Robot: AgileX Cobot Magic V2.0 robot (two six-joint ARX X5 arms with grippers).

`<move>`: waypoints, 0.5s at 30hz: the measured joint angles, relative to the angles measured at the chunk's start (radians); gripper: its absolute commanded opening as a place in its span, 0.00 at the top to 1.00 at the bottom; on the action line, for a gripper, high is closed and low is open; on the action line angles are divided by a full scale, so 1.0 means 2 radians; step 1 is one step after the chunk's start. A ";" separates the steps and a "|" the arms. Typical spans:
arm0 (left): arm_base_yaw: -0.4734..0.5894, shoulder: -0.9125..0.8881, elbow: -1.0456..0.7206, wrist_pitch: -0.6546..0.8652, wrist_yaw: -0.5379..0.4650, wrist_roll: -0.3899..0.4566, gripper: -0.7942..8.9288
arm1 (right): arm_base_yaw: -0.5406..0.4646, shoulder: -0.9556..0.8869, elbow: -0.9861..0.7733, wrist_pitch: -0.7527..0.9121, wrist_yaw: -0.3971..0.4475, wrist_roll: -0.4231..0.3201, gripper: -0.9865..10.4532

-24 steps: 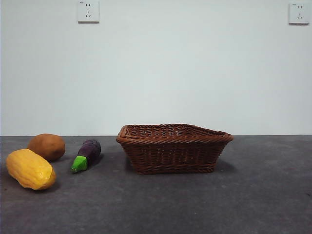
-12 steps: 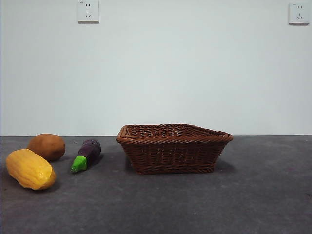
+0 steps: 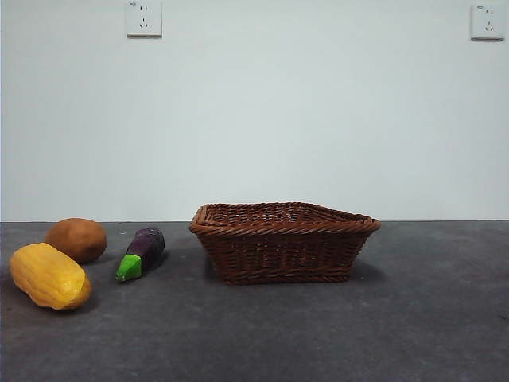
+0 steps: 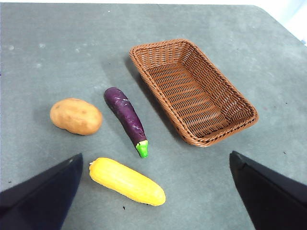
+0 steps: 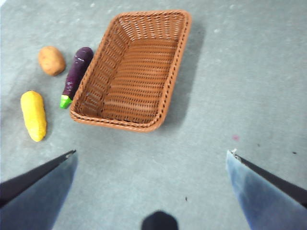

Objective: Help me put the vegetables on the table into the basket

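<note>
Wicker basket (image 3: 284, 241) sits on the grey table (image 3: 413, 318), roughly centre in the front view, nothing inside it as seen from both wrist views. All three vegetables lie on the table off to one side of the basket, none in it. Eggplant (image 3: 141, 252) is closest to the basket, just beside its long wall but apart from it, lying flat with the green stem end pointing toward the front camera. Potato (image 3: 76, 239) is further out from the eggplant, apart from it. Corn (image 3: 49, 275) lies nearest the front camera, close to the potato and the eggplant's stem end, touching neither. Left gripper (image 4: 153, 191) hangs high above the table, jaws spread wide, nothing between them; corn (image 4: 126, 181) is the nearest item under it, with eggplant (image 4: 126, 120), potato (image 4: 76, 116) and basket (image 4: 192, 91) beyond. Right gripper (image 5: 151, 184) also up high, jaws wide apart and empty, over bare table next to a short end of the basket (image 5: 134, 69); corn (image 5: 33, 115), eggplant (image 5: 75, 74), potato (image 5: 51, 60) sit along the basket's long side. Neither arm shows in the front view. Two wall sockets (image 3: 144, 18) on the white wall behind.
</note>
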 measured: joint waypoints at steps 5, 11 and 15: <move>0.000 0.018 0.000 0.000 0.000 -0.002 0.27 | 0.007 0.080 0.026 0.062 -0.024 0.015 0.36; 0.000 0.029 0.000 0.000 0.000 -0.002 0.27 | 0.060 0.271 0.170 0.066 -0.001 0.017 0.36; 0.000 0.029 0.000 0.000 0.000 -0.002 0.27 | 0.084 0.397 0.262 0.050 0.008 0.018 0.36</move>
